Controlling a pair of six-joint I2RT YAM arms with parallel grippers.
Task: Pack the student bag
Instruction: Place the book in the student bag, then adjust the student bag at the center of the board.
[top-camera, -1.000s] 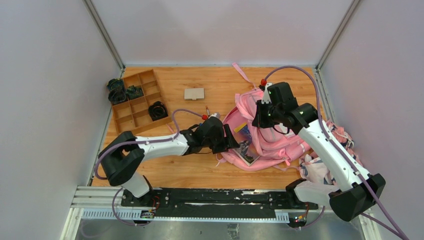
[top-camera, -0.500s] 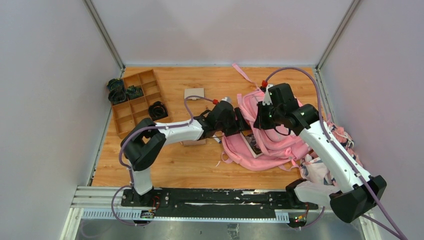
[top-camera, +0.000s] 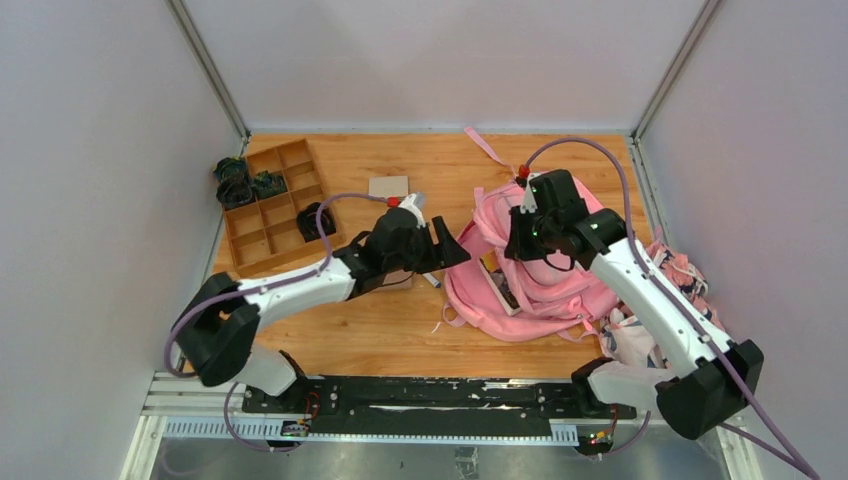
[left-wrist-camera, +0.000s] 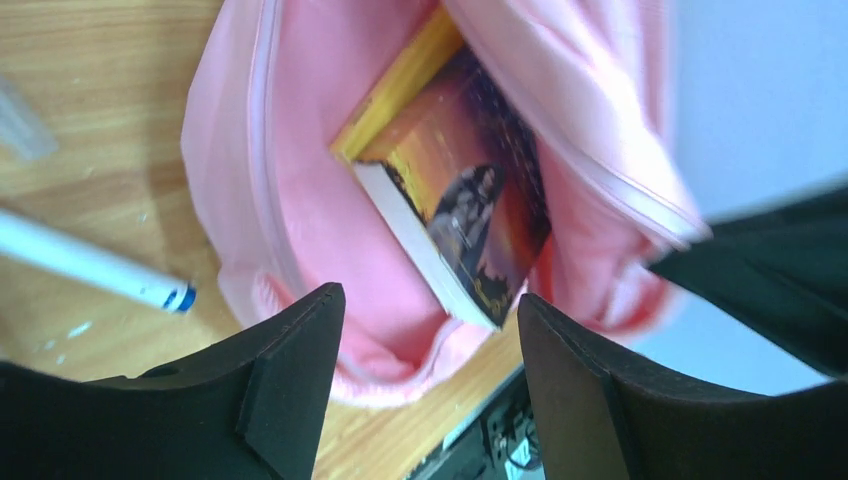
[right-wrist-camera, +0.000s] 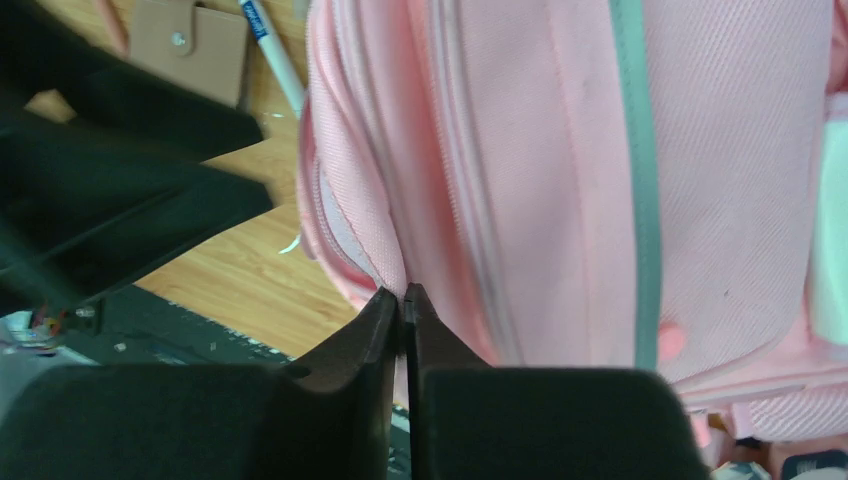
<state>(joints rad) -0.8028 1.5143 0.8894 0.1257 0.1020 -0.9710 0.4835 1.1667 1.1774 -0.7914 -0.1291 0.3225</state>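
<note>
The pink student bag (top-camera: 545, 275) lies on the wooden table, right of centre, its main opening facing left. A book with a yellow spine (left-wrist-camera: 455, 205) sits inside the opening (top-camera: 503, 285). My right gripper (right-wrist-camera: 402, 300) is shut on the pink fabric edge of the bag's opening (right-wrist-camera: 370, 230) and holds it up; it shows over the bag in the top view (top-camera: 520, 240). My left gripper (left-wrist-camera: 430, 325) is open and empty, just left of the bag's mouth (top-camera: 450, 252). A white pen with a blue cap (left-wrist-camera: 95, 265) lies on the table by the bag.
A tan card wallet (top-camera: 388, 187) lies behind my left arm; another tan wallet (right-wrist-camera: 190, 40) shows in the right wrist view. A wooden divided tray (top-camera: 272, 200) with dark bundles stands at the back left. A patterned cloth bundle (top-camera: 650, 330) lies right of the bag.
My left gripper has let go of the book, now lying inside the bag, and drawn back to the left, out of the opening. The right gripper still holds the bag's edge.
</note>
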